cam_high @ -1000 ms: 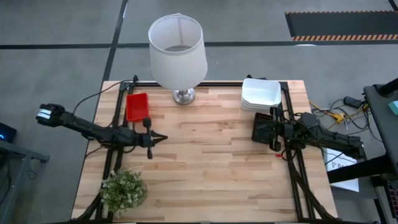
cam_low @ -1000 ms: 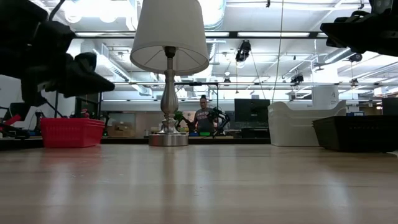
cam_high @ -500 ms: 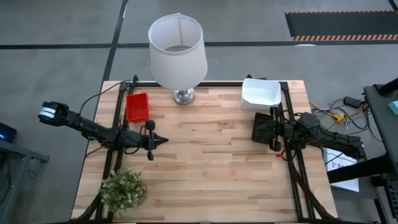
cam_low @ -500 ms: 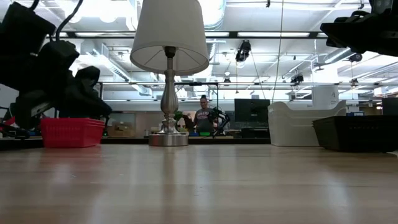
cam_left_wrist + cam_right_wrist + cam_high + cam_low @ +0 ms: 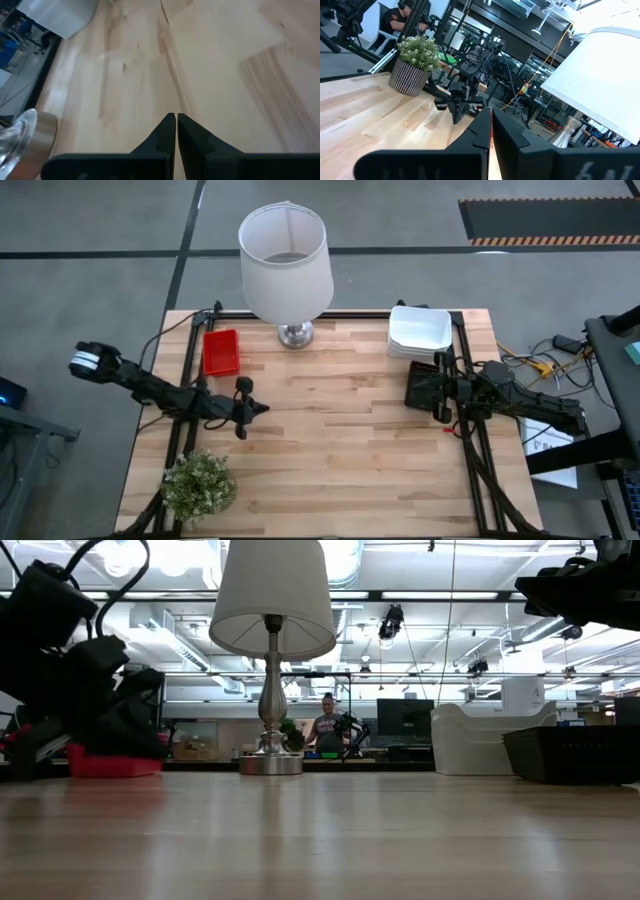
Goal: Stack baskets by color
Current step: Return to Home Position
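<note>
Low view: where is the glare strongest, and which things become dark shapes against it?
Low view: the ceiling lights glare brightest at upper left; the left arm and right arm, backlit, read as black silhouettes; the table carries a pale sheen. High view: even light, no glare.

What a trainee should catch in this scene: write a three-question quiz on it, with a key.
1. True or false: the left gripper is open.
2. Which colour of baskets stands on the left arm's side of the lamp? A white, B red, C black.
3. Fill in: the right gripper, shut, hangs by the ___ baskets, which stand next to the white baskets.
Key: 1 false, it is shut; 2 B, the red baskets; 3 black, the black baskets.
</note>
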Controlling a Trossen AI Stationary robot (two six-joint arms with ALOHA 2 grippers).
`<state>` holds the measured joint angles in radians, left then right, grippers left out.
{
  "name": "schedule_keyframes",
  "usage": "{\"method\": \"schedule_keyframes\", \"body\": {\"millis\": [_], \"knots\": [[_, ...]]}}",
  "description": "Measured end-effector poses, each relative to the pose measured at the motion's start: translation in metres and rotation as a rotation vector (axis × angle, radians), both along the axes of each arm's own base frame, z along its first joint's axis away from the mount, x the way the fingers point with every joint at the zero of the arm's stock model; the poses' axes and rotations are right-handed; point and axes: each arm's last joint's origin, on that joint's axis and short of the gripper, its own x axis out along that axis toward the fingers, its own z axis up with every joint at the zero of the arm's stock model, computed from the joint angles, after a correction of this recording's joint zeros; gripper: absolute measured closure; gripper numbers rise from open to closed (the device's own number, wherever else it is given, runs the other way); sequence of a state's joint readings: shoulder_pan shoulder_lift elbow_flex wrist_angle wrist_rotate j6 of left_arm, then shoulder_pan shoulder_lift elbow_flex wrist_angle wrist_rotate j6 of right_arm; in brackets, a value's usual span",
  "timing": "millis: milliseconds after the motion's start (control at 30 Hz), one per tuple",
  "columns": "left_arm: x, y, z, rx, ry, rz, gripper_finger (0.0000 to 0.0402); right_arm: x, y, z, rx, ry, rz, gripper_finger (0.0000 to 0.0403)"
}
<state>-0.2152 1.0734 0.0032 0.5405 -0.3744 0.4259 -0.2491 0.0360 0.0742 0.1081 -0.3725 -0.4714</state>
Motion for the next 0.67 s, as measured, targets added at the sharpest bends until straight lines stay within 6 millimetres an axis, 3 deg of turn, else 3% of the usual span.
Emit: {"method": "schedule_keyframes", "body": {"millis": [433, 667], "knots": [[0.0, 0.0, -0.013, 0.012, 0.091, 0.001, 0.04, 0.0, 0.0, 0.0, 0.0, 0.0, 0.0, 0.0394], [0.005, -0.001, -0.009, 0.009, 0.056, -0.001, 0.04, 0.0, 0.0, 0.0, 0.0, 0.0, 0.0, 0.0394]]}}
